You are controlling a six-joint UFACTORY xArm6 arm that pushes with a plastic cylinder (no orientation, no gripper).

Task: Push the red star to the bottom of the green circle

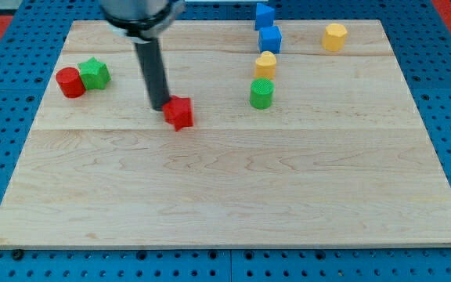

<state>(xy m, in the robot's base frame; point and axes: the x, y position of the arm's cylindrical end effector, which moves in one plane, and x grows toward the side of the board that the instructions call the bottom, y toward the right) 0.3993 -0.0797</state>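
Observation:
The red star (180, 113) lies left of the board's middle, in the upper half. The green circle (261, 94) stands to its right and slightly higher, about a hundred pixels away. My tip (160, 106) is at the red star's upper left edge, touching it or nearly so. The dark rod rises from there to the view's top.
A red circle (70, 82) and a green star (95, 73) sit together at the left. A yellow block (265, 64) stands just above the green circle, with two blue blocks (269, 38) (265, 15) above it. A yellow hexagon (335, 37) is at the top right. The wooden board (225, 196) lies on a blue pegboard.

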